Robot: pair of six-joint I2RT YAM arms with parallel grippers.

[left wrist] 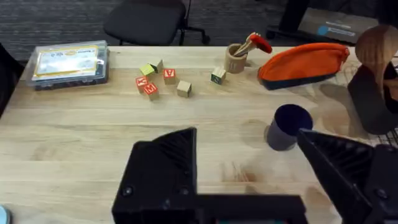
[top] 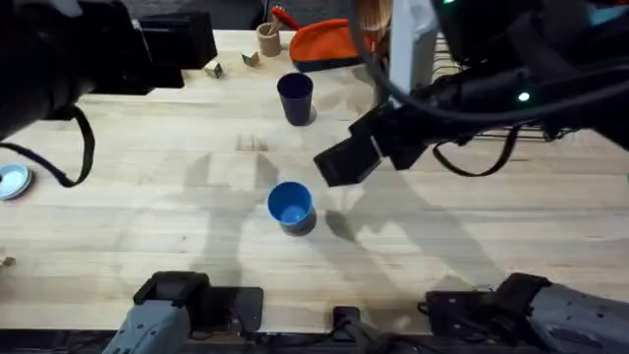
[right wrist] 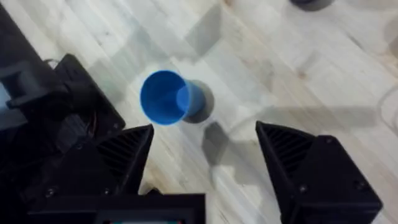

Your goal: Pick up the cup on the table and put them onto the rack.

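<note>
A light wooden table (top: 147, 197) with plank grain, seen from above, with the two arm bases at the near edge. Just beyond them, near the middle of the table, a bright blue cup (top: 290, 206) stands upright with its open mouth facing up and nothing touching it. The right gripper (top: 344, 162) hangs in the air above the table, just to the right of and slightly beyond this cup; in the right wrist view its two black fingers (right wrist: 118, 152) are spread wide apart with only bare wood between them, holding nothing, and the blue cup (right wrist: 168, 98) sits apart from them on the table. Farther back, a dark navy cup (top: 295, 98) stands upright on the wood, also free. The left arm rises large and dark at the upper left of the overhead view. In the left wrist view the left gripper (left wrist: 249, 168) has its black fingers (left wrist: 165, 165) parted and empty, with the navy cup (left wrist: 288, 127) beyond them. Along the far edge of the table lie an orange pouch (top: 329, 44), a small wooden holder (top: 268, 39) with a red-tipped item in it, and scattered lettered blocks (left wrist: 163, 79). A clear plastic box (left wrist: 69, 63) rests at the far left corner. At the far right, part of the black wire rack (top: 570, 133) shows behind the right arm.
</note>
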